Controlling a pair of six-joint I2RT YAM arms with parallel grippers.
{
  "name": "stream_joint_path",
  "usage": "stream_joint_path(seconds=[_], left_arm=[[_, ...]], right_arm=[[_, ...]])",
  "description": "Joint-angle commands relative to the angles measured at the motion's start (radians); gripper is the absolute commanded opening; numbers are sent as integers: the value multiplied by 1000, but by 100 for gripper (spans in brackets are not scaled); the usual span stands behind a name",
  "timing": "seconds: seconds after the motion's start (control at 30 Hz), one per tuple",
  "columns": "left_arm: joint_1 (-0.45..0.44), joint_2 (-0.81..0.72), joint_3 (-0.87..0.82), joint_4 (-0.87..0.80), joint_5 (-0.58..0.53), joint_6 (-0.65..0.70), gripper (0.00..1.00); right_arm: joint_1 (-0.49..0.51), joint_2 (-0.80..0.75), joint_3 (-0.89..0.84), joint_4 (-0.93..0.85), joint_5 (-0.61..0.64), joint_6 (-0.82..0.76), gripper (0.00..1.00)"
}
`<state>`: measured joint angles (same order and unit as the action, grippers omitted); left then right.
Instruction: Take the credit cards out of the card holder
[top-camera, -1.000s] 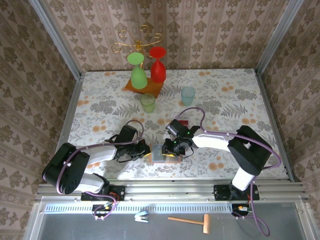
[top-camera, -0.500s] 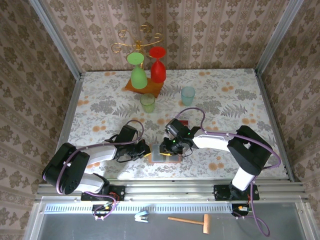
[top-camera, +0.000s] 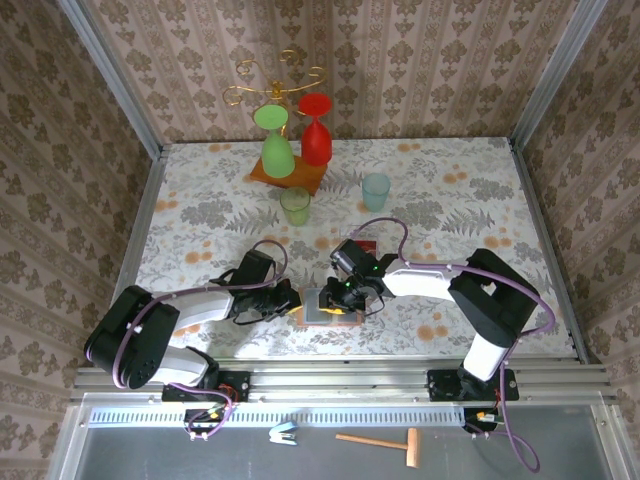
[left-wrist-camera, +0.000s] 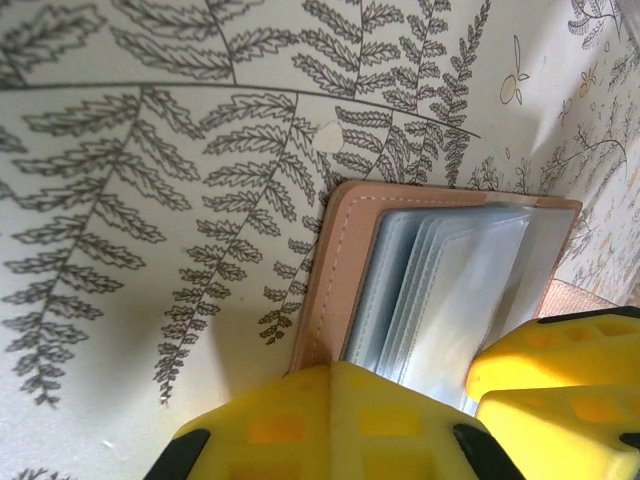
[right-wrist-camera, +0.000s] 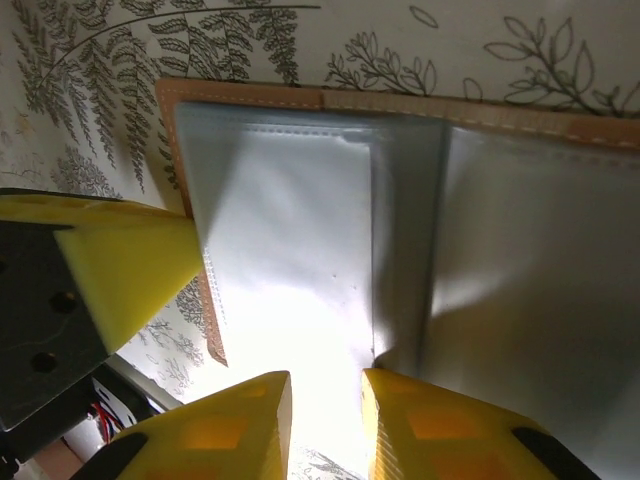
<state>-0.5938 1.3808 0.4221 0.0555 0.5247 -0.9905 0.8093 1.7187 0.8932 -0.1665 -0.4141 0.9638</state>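
Observation:
The card holder (top-camera: 328, 306) lies open on the flowered table, tan outside with grey-blue clear sleeves (right-wrist-camera: 300, 220) inside. My left gripper (top-camera: 290, 300) is shut, and its tips (left-wrist-camera: 330, 368) rest on the holder's tan left edge (left-wrist-camera: 325, 290). My right gripper (top-camera: 338, 292) hovers over the sleeves with its jaws (right-wrist-camera: 325, 385) a little apart and nothing clamped between them. No cards show in the sleeves I can see. A small red piece (top-camera: 364, 243), possibly one of the credit cards, lies just beyond my right wrist and is mostly hidden.
A green cup (top-camera: 295, 205) and a pale blue cup (top-camera: 376, 190) stand behind the holder. Farther back, a wooden stand base (top-camera: 290, 178) carries an upturned green glass (top-camera: 277, 140) and a red glass (top-camera: 316, 130). The table's near edge runs just below the holder.
My right arm has shifted slightly left over the holder. The left gripper has stayed shut in place.

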Motion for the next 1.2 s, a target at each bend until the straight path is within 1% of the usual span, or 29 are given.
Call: stream_joint_path(seconds=[0.0,0.17,0.53,0.87,1.07,1.17], left_arm=[[6,6,7,-57,-14,21,5],[6,7,9,-63,-15,24,4],[5,5,7,-65,-16,21,5],[-7,-31,59,-119,-30,31,6],[-12,8,46,-79,-25,27,6],[-12,21,37,-68,-24,28,6]], right_arm=[[-3,4,16,-66,49,-24,25],[-5,-17,12,-94,75,-36,25],[-27,-44,-28,-93,78,-42,25],[-33,-29,-48,-45,52,-28,24],[-34,-70,-19,-63,43,-35,19],[-32,-73,-14,-23,9,-21,17]])
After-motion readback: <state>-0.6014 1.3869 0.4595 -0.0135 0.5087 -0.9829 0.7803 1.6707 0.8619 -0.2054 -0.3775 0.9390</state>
